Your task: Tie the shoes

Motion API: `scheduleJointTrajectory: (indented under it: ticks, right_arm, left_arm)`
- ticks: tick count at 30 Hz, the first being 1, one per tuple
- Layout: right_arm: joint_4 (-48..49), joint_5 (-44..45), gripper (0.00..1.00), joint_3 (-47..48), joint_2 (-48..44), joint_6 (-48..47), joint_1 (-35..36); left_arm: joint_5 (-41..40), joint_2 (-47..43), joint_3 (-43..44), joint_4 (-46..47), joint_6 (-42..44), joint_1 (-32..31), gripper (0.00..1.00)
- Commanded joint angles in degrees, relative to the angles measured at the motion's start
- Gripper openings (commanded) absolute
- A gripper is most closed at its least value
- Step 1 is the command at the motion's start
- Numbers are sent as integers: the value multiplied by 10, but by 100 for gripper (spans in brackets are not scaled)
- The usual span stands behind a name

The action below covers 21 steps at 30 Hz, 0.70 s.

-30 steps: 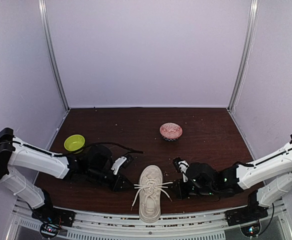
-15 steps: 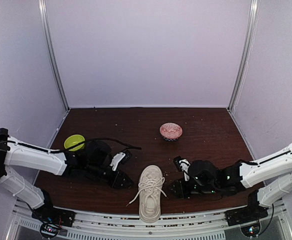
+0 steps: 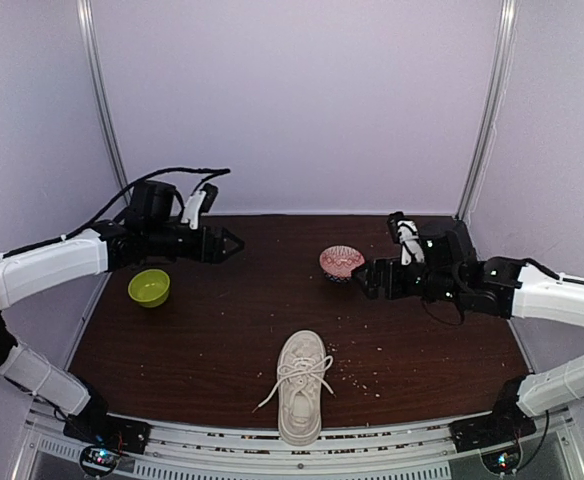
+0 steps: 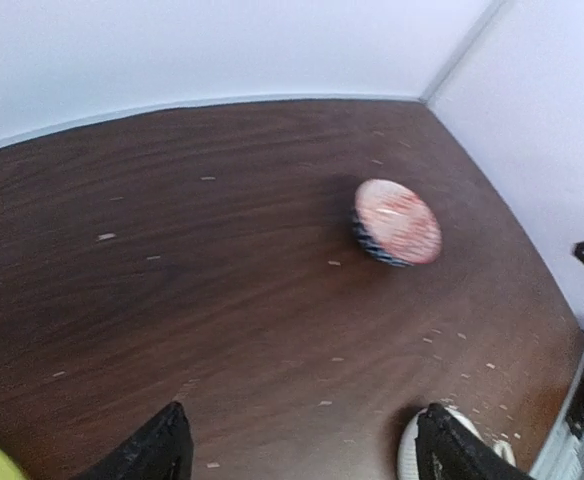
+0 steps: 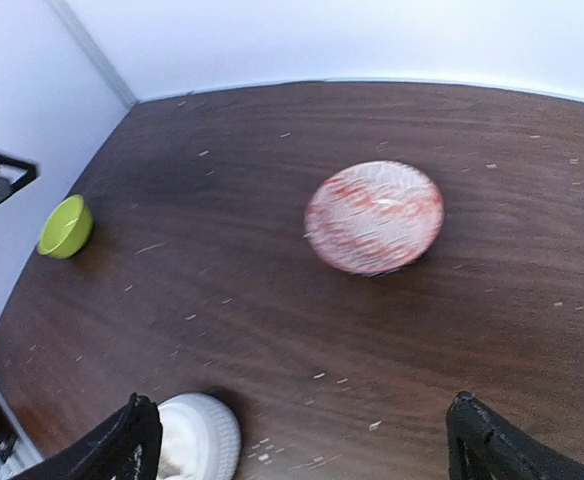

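Quick read on this one. Both arms are up off the table [image 3: 222, 330] and well apart from the sneaker [image 3: 300, 385]. The left pincer [image 3: 234, 242] has its jaws spread wide w/ nothing between them, and it's the same for the right pincer [image 3: 360, 282]. The wrist views show bare wood between the fingers.

Where's the shoe? It sits down and toward the near edge from both pincers, roughly between them, to the right of the left one and to the left of the right one. In each wrist cam only the toe pokes in at the bottom, next to a finger. The red patterned bowl [image 3: 342, 263] is just beside the right pincer's tips, and the green bowl [image 3: 149, 287] sits below the left arm, behind its pincer.

Handling, imo: the canvas upper is soft and will dent if pinched, the rubber sole is stiff and grippy, and the whole thing is prob light enough to skid when a lace gets tugged. The laces [image 3: 297, 372] are limp and thin, so they'll slip out of a lazy pinch. One end trails off the shoe on the left pincer's side — that's the easy grab, close to the tip, w/ the fingers across the cord. The other pincer should go for the strand on its own side near the eyelets.

Can't tell from up here if that tangle over the tongue is a real knot — too small.
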Motion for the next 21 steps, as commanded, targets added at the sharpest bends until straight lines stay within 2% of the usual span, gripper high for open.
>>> scheduleJointTrajectory:
  ticks: [1, 2, 5, 7, 9, 11, 14, 17, 21]
  right_arm:
    - [-16, -8, 100, -16, -18, -51, -143]
    - [-11, -17, 99, -28, -29, -55, -188]
    - [12, -44, 100, -66, -67, -64, -330]
    - [33, -42, 99, -94, -94, -68, -395]
    - [67, -21, 100, -130, -120, -72, -437]
    - [115, 14, 100, -170, -140, -80, -456]
    - [197, 66, 100, -230, -155, -101, -458]
    - [262, 91, 99, -272, -151, -118, -458]
    - [295, 117, 100, -290, -142, -130, -458]
  left_arm:
    - [5, -76, -69, 31, -18, 170, 79]
    - [4, -103, -94, 45, -26, 234, 80]
    - [-74, -174, -151, 44, -31, 342, 82]
    - [-202, -217, -184, 23, -5, 360, 85]
    - [-306, -254, -235, 47, 23, 361, 90]
    - [-357, -276, -292, 103, 48, 361, 93]
    - [-372, -271, -360, 202, 78, 360, 94]
    - [-356, -241, -385, 260, 94, 361, 94]
    - [-340, -206, -393, 307, 104, 359, 97]
